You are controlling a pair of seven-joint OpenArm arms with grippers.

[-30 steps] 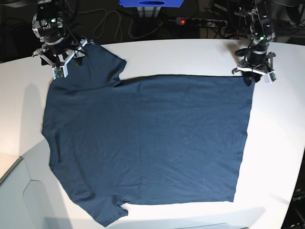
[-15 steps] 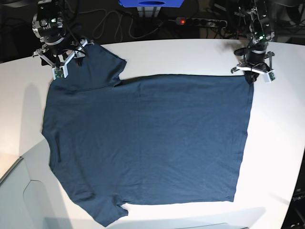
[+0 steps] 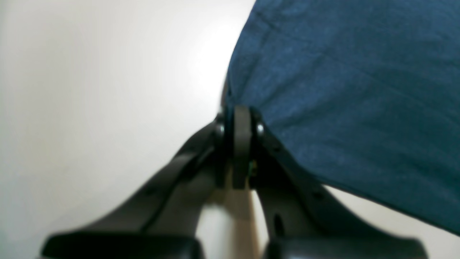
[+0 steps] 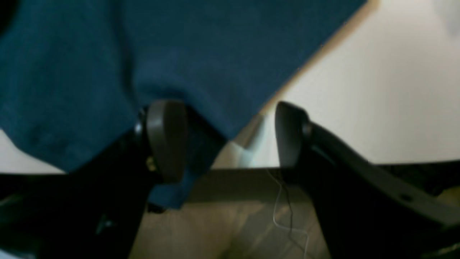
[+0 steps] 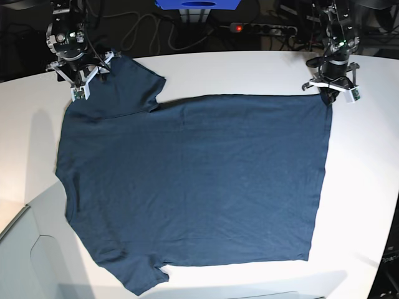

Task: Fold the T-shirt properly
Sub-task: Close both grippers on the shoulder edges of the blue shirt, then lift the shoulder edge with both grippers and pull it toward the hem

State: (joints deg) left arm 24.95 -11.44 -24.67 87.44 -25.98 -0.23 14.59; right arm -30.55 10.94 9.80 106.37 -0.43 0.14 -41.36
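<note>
The dark navy T-shirt (image 5: 193,180) lies spread flat on the white table (image 5: 365,187), with one sleeve at the back left and the hem along the right. My left gripper (image 5: 328,94) stands at the hem's back right corner. In the left wrist view its jaws are pressed together, and the left gripper (image 3: 241,118) is shut on the edge of the T-shirt (image 3: 352,90). My right gripper (image 5: 87,76) hovers over the back left sleeve. In the right wrist view the right gripper (image 4: 228,138) is open, with the sleeve cloth (image 4: 201,57) below and between its fingers.
Behind the table lie a power strip (image 5: 262,28) with a red light, loose cables (image 5: 143,31) and a blue object (image 5: 198,5). The table's edge cuts across the front left, with a grey surface (image 5: 25,261) below it.
My left gripper has closed on the hem corner and drawn it slightly toward the back of the table. The right arm has shifted only a little, still open.
</note>
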